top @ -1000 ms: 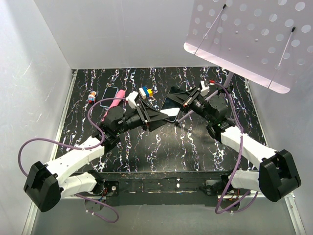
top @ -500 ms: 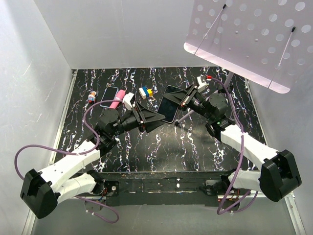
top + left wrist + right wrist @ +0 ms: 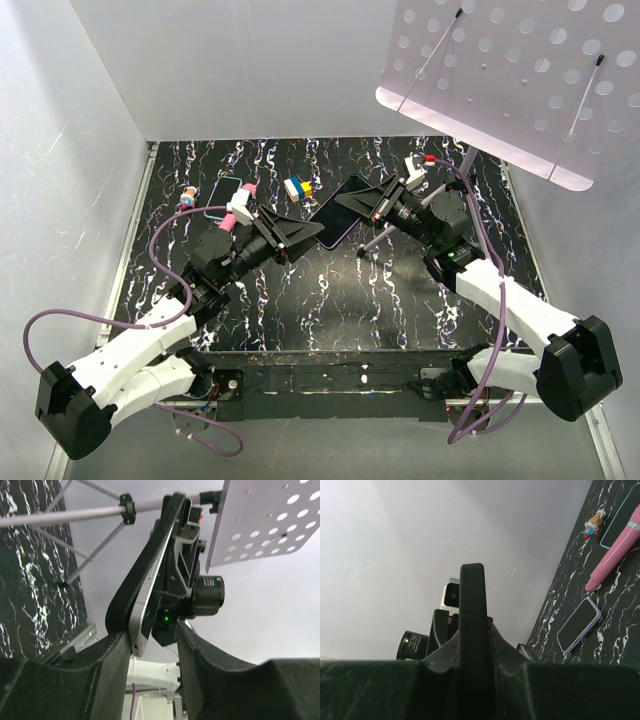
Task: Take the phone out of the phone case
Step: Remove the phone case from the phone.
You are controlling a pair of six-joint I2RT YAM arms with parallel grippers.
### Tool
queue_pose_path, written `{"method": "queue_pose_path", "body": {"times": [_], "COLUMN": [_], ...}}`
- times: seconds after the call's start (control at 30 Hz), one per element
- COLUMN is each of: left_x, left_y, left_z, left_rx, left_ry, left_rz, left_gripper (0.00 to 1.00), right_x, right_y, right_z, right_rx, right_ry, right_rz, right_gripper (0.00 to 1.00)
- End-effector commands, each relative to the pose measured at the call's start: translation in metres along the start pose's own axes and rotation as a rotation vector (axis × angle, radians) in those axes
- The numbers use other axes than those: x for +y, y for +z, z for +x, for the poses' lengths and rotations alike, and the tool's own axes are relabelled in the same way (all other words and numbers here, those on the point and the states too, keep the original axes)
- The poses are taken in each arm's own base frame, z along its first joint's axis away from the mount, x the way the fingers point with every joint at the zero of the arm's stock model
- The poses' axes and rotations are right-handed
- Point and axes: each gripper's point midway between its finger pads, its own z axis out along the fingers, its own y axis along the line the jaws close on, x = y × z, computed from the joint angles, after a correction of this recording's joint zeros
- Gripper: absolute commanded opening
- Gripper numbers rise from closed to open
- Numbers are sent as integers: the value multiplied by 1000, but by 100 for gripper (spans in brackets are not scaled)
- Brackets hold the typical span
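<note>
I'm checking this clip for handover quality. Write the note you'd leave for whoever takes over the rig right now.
Right gripper: shut on the edge of the phone case, holding it up off the table.
Left gripper: jaws apart, straddling the phone at its near end; no firm grip visible.
Done: case lifted, and one end is peeling away from the phone.
Left: clamp the phone and pull it fully free.

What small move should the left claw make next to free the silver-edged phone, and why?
Probably close the left claw on the silver-edged phone. The phone's lower end sits between its jaws with a gap on one side, the black flexible phone case already bows away from it, and the right claw pinches the case's edge.
</note>
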Motion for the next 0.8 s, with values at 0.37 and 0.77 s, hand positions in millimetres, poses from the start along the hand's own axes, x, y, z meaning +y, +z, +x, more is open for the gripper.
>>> {"method": "queue_pose_path", "body": {"times": [0.37, 0.77], "left_x": [-35, -4], "left_y": [13, 18], "left_z": [-54, -25], "left_rx": [-222, -48], "left_ry": [29, -41], "left_rz": [142, 0], "left_gripper": [26, 0], "right_x": [50, 37], "right_y": [-39, -25], "right_z": [97, 85], "right_rx": [500, 526], "right_ry": [-18, -257], "right_rz": [-183, -50], "right_gripper": [1, 4]}}
